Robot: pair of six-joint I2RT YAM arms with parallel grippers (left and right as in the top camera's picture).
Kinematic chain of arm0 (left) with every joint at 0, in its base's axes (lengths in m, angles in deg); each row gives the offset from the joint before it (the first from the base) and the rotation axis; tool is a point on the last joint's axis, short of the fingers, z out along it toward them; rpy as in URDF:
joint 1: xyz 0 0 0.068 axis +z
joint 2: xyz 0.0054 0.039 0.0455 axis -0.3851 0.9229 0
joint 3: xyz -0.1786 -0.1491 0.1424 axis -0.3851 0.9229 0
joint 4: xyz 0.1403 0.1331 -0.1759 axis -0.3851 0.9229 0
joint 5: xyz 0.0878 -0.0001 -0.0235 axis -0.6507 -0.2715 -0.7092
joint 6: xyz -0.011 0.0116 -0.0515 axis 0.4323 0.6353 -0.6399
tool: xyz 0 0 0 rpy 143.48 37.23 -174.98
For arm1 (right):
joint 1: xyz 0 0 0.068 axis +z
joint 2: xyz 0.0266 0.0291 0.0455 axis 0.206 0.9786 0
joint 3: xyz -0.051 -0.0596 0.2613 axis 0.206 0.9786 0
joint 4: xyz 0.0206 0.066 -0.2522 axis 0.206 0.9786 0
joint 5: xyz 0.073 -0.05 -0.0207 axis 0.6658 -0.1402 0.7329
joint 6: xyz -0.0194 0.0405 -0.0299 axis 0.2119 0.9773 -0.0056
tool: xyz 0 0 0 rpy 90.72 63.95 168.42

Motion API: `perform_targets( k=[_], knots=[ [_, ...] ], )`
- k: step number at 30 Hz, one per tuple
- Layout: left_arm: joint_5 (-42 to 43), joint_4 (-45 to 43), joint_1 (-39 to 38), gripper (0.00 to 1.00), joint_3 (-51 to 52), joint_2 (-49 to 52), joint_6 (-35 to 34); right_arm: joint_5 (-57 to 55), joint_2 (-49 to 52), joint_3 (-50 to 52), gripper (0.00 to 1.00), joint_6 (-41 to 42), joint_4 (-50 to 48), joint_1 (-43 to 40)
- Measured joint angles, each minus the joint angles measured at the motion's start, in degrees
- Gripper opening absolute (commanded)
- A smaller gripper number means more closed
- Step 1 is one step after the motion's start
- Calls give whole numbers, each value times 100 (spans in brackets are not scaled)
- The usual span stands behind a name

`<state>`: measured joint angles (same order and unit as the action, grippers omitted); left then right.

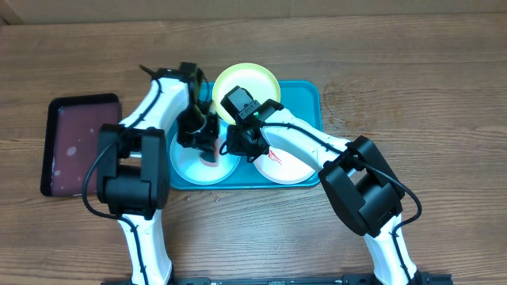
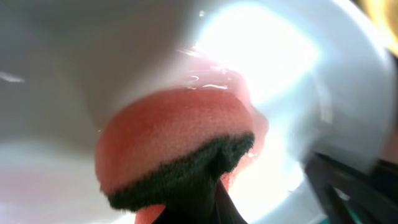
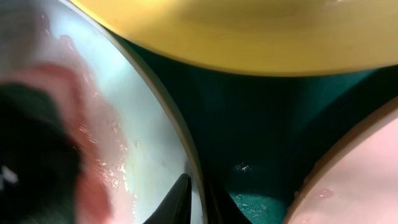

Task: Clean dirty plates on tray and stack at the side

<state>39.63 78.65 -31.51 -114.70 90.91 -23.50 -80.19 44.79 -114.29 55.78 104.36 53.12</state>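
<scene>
The teal tray [image 1: 310, 99] holds three plates. The yellow-green plate [image 1: 247, 81] lies at the back, the pale blue plate [image 1: 190, 166] front left, and the white plate [image 1: 289, 168] front right with a red smear. My left gripper [image 1: 207, 149] is shut on a pink sponge [image 2: 174, 143] with a dark green scrub side, pressed onto the wet pale blue plate [image 2: 280, 56]. A pinkish film lies around the sponge. My right gripper [image 3: 199, 205] is shut on that plate's rim [image 3: 186, 149], one finger inside and one outside.
A smaller dark maroon tray [image 1: 79, 142] sits on the wooden table left of the teal tray. In the right wrist view the yellow-green plate [image 3: 249, 31] is close above, wet teal tray floor [image 3: 261, 112] in the middle, the white plate [image 3: 367, 180] lower right.
</scene>
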Motion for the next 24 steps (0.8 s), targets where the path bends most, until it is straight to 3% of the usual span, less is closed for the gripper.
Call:
perform_targets(
  k=[13, 19, 24],
  knots=[
    [284, 286, -129, 4, 166, 13, 461, -48, 0, 0, 6, 0, 9, -20],
    [-994, 557, -136, 4, 146, 7, -603, 96, 7, 0, 4, -9, -101, 28],
    [-1423, 695, 162, 4, 90, 11, -938, 92, 9, 0, 4, 33, -120, 39]
  ],
)
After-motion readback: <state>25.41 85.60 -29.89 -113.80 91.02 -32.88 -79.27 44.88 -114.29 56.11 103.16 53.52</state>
